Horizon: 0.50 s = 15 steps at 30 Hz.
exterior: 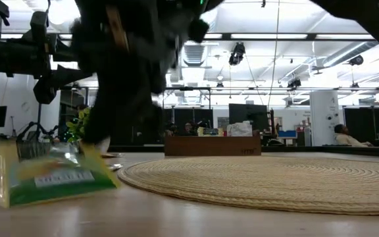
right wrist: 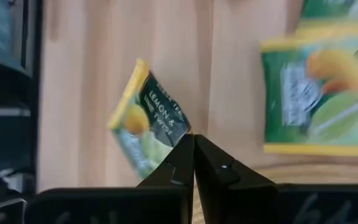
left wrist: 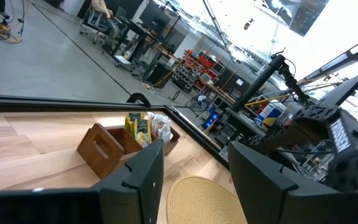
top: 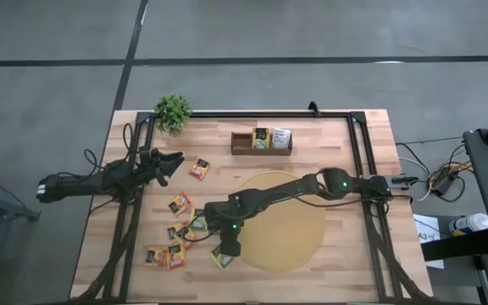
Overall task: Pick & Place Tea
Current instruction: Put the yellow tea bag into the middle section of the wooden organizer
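The right gripper (right wrist: 193, 144) is down at the table's near edge, just left of the mat (top: 291, 229), with its fingers pressed together on the corner of a yellow-green sachet (right wrist: 149, 126) — that sachet is tilted, and a second green one (right wrist: 319, 93) lies flat beside it. Other sachets (top: 176, 229) are scattered on the wood left of the mat, 1 (top: 199, 168) lies apart farther back, and more stand in the tray (top: 261, 141). The left gripper (left wrist: 194, 180) hovers over the table's left side — fingers apart, nothing between them.

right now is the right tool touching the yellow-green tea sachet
Touching. The right wrist view shows the right tool shut, its fingertips pinching the corner of the yellow-green sachet, which is tilted up.
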Each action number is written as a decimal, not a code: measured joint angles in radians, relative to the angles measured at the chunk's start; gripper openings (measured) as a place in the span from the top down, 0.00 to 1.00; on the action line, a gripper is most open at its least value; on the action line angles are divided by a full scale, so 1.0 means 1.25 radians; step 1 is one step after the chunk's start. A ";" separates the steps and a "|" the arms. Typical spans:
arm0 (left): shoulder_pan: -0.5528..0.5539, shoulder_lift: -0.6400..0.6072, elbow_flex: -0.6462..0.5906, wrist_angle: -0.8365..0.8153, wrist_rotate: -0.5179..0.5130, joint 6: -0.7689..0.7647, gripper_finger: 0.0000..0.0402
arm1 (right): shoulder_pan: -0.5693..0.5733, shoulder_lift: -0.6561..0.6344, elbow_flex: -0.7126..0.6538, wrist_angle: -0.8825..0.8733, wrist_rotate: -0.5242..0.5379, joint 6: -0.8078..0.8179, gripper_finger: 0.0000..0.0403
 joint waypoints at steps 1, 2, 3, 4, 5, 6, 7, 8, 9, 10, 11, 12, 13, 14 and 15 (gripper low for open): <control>0.000 0.000 0.000 0.000 0.000 0.000 0.57 | 0.001 -0.012 0.003 -0.002 0.011 -0.001 0.98; 0.000 0.000 0.000 0.000 0.000 0.000 0.57 | 0.002 -0.024 0.004 -0.006 0.023 -0.002 0.98; 0.000 0.000 0.000 0.000 0.000 0.000 0.57 | 0.002 -0.035 0.004 -0.009 0.039 -0.002 0.98; 0.000 0.000 0.000 -0.001 0.000 0.000 0.57 | 0.003 -0.049 0.004 -0.011 0.054 -0.003 0.98; 0.000 0.000 0.000 -0.001 0.000 0.000 0.57 | 0.003 -0.062 0.004 -0.019 0.071 -0.008 0.98; 0.000 0.000 0.000 -0.001 0.000 0.000 0.57 | 0.003 -0.079 0.003 -0.025 0.087 -0.014 0.98; 0.000 0.000 0.000 -0.001 0.000 0.000 0.57 | 0.003 -0.094 0.003 -0.034 0.101 -0.020 0.98; 0.000 0.000 0.000 -0.001 0.000 0.000 0.57 | 0.003 -0.110 0.003 -0.043 0.116 -0.026 0.98; 0.000 0.000 0.000 -0.001 0.000 0.000 0.57 | 0.003 -0.129 0.003 -0.058 0.131 -0.035 0.98; 0.000 0.000 0.000 -0.001 0.000 0.000 0.57 | 0.003 -0.147 0.002 -0.069 0.148 -0.042 0.98; 0.000 0.000 0.000 -0.001 0.000 0.000 0.57 | 0.002 -0.164 0.001 -0.078 0.165 -0.049 0.98; 0.000 0.000 0.000 -0.001 0.000 0.000 0.57 | 0.000 -0.181 -0.001 -0.086 0.179 -0.056 0.98; 0.000 0.000 0.000 -0.001 0.000 0.000 0.57 | -0.003 -0.197 -0.003 -0.094 0.191 -0.061 0.98; 0.000 0.000 0.000 -0.002 0.000 0.000 0.57 | -0.006 -0.212 -0.006 -0.100 0.201 -0.071 0.98; 0.000 0.000 0.000 -0.002 0.000 0.000 0.57 | -0.011 -0.226 -0.007 -0.107 0.214 -0.080 0.98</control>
